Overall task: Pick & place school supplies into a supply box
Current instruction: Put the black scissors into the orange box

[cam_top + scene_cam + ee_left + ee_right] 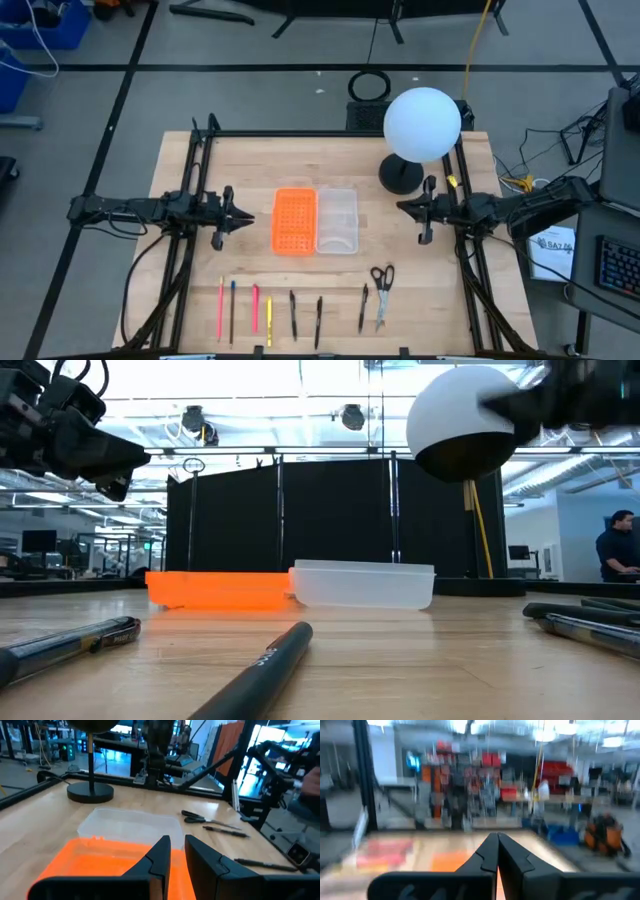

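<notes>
High view, supply box mid-table, pens lining near edge

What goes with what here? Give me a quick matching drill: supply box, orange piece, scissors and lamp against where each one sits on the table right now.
Things:
1. supply box
2. orange perforated piece
3. scissors
4. white globe lamp

Places:
A. front row, nearest the right arm's side
B. far edge, beside the right gripper
C. table centre, on the right-arm side of its neighbour
D. table centre, just ahead of the left gripper

Pairs: 1-C, 2-D, 3-A, 4-B
</notes>
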